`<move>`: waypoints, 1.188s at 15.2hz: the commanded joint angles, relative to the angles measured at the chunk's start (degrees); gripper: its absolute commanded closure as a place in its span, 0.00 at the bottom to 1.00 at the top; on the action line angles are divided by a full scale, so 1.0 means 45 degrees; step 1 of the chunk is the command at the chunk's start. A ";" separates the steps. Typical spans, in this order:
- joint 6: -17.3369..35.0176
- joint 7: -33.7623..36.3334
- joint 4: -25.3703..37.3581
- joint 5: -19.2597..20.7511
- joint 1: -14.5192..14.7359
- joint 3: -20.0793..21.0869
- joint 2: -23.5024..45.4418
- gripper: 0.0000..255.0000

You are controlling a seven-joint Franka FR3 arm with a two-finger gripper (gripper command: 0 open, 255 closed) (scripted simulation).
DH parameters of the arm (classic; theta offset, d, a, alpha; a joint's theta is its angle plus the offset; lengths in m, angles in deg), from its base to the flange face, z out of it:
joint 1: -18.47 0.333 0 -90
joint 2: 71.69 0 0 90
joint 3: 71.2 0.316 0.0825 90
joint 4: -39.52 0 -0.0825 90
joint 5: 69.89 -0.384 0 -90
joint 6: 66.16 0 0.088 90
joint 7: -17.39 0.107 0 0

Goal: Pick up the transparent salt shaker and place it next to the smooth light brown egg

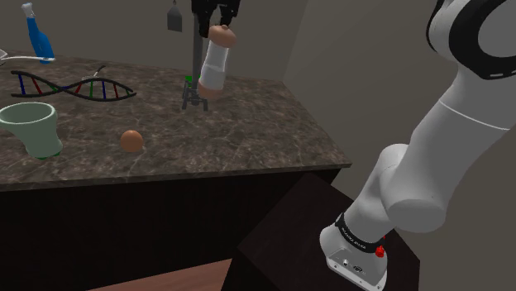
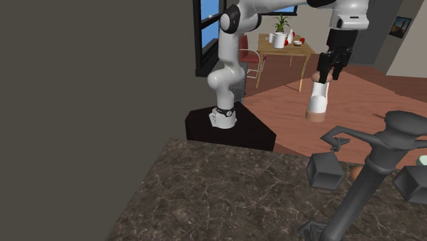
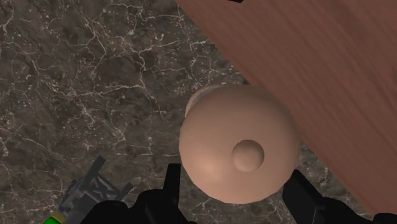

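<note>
The salt shaker (image 1: pixel 215 64) has a pale, whitish body and tan caps at both ends. It hangs slightly tilted high above the front of the dark marble counter (image 1: pixel 248 140), off the surface. My gripper (image 1: pixel 219 31) is shut on its upper tan cap. The second exterior view has the gripper (image 2: pixel 326 70) above the hanging shaker (image 2: pixel 318 97). In the wrist view the round tan cap (image 3: pixel 238 149) sits clasped between my fingers (image 3: pixel 170 186). The light brown egg (image 1: pixel 131 140) lies on the counter, toward the shoulder view's left of the shaker.
A tall dark balance scale (image 1: pixel 193 95) stands behind the shaker and looms large in the second exterior view (image 2: pixel 383 157). A DNA model (image 1: pixel 74 85), a pale green cup (image 1: pixel 33 128) and a blue bottle (image 1: pixel 37 35) occupy the counter's left. Wooden floor (image 3: pixel 318 70) lies beyond its edge.
</note>
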 commanded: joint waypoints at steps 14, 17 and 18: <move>0.1437 0.1639 -0.0973 0.0109 0.0840 0.0739 0.0497 1.00; 0.1986 0.1648 -0.1632 0.0105 0.0835 0.0737 0.0387 1.00; 0.2166 0.1652 -0.1842 0.0105 0.0834 0.0736 0.0357 1.00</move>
